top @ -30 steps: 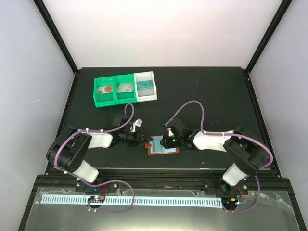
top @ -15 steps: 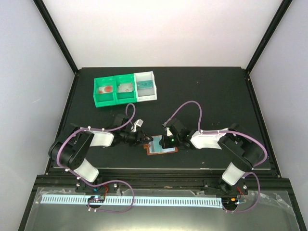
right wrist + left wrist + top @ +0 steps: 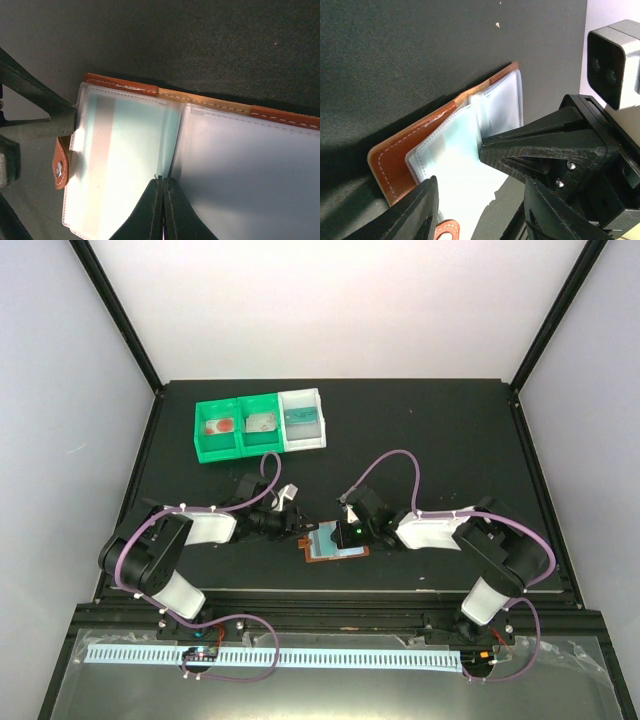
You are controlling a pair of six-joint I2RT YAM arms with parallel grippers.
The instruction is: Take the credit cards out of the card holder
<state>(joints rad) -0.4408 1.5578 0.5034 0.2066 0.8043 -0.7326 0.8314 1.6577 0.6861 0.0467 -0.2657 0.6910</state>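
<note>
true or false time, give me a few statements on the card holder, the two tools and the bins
1. The card holder lies open on the table. True.
2. The right tool is spread wide. False: it is shut, tips at the edge of a clear pocket.
3. The left tool is open. True.
4. All three bins are green. False: two green bins, one white bin.

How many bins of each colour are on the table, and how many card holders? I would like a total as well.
Green bins: 2
White bin: 1
Brown card holder: 1
Total: 4
</note>
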